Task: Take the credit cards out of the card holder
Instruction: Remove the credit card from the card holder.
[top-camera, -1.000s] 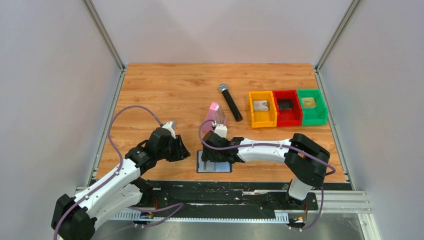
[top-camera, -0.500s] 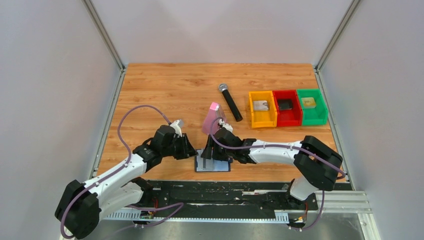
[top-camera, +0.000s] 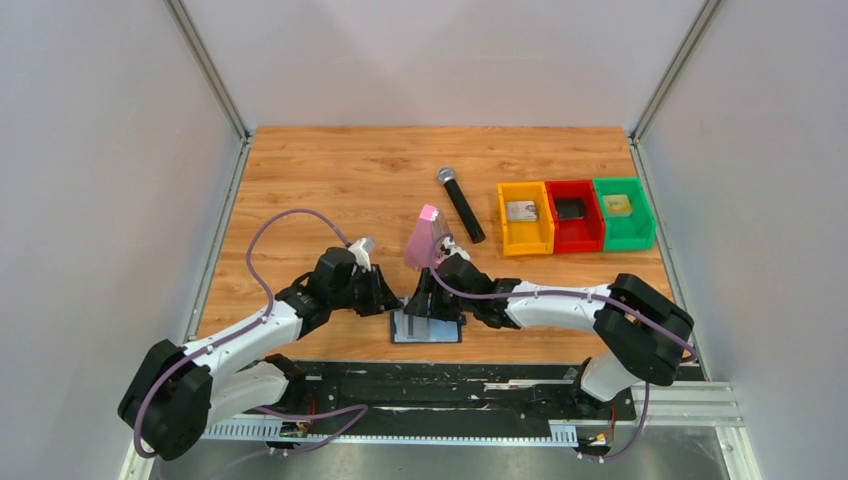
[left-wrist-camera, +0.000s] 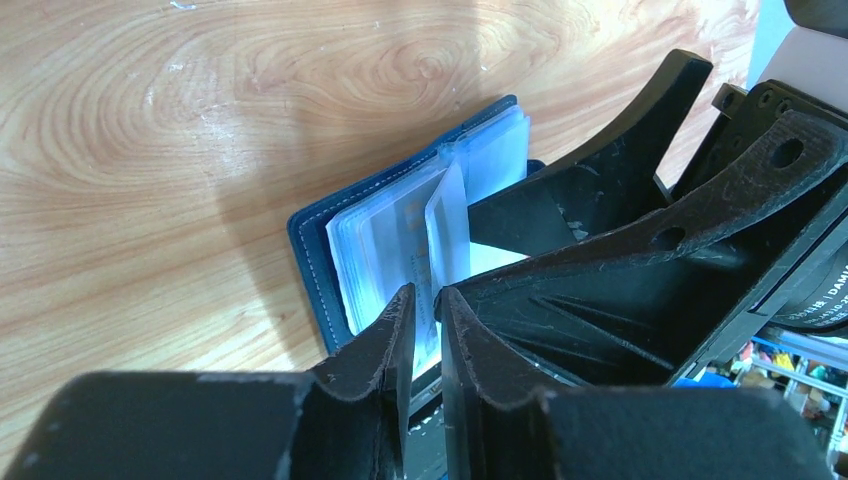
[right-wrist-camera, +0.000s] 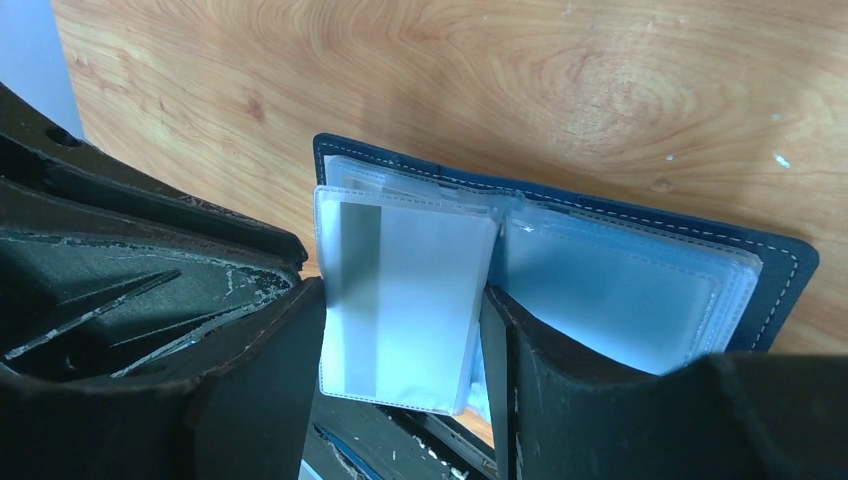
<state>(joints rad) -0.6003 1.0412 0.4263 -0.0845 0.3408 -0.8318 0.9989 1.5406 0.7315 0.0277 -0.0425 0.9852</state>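
Observation:
The navy card holder (top-camera: 428, 329) lies open at the table's front edge, its clear sleeves fanned up; it also shows in the left wrist view (left-wrist-camera: 310, 250) and the right wrist view (right-wrist-camera: 770, 262). My left gripper (top-camera: 393, 301) (left-wrist-camera: 427, 300) is at its left side, jaws almost closed on one upright clear sleeve (left-wrist-camera: 446, 225). My right gripper (top-camera: 424, 301) (right-wrist-camera: 400, 345) is open, and its fingers straddle a sleeve holding a pale card with a grey stripe (right-wrist-camera: 400, 285). Some cards are outside the holder, in the bins.
A pink metronome (top-camera: 428, 233) stands just behind the grippers, with a black microphone (top-camera: 461, 204) beyond it. Orange (top-camera: 503, 217), red (top-camera: 573, 238) and green (top-camera: 622, 238) bins sit at the back right. A black rail runs right below the holder.
My left gripper has moved right to the holder and closed in on a sleeve. My right gripper has risen slightly over the holder. The sleeves now stand raised.

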